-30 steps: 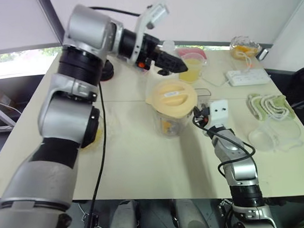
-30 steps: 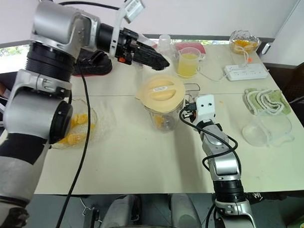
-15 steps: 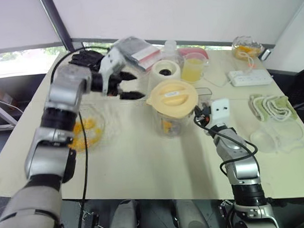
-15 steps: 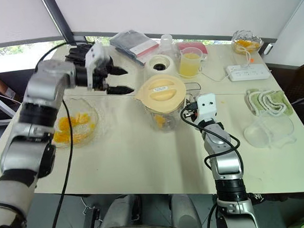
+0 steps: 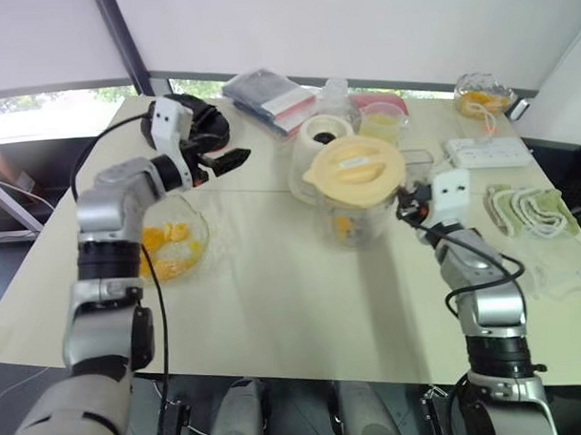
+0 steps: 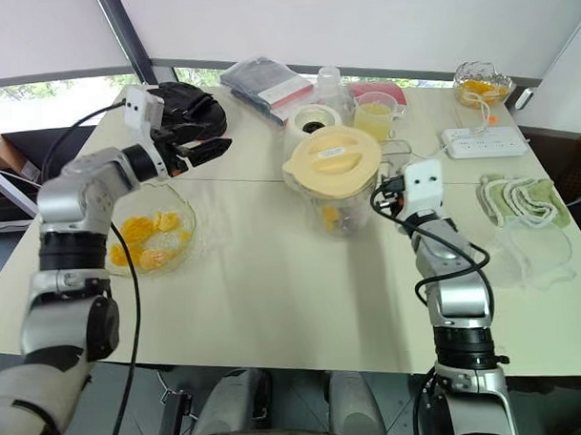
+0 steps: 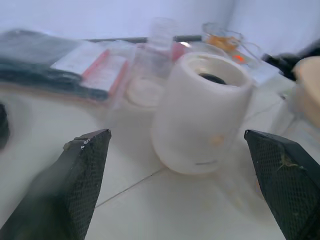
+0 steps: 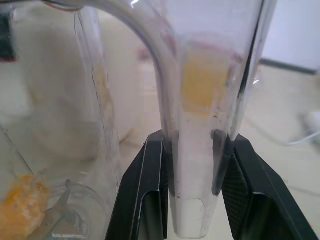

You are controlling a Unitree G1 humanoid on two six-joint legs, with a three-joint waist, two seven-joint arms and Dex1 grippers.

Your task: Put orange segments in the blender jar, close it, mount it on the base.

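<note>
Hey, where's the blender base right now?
The base stands mid-table toward the far edge, just behind the lidded jar, left of the juice cup.

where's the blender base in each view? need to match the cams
Left eye view: the base stands at upper centre, just behind the blender jar.
Right eye view: upper centre again, behind the jar's cream lid.
Left wrist view: centre, framed by the left gripper, open.
Right wrist view: I can't pick it out for certain; the right gripper pinches the jar handle.
Shared landmark: the base's dark top socket.
</note>
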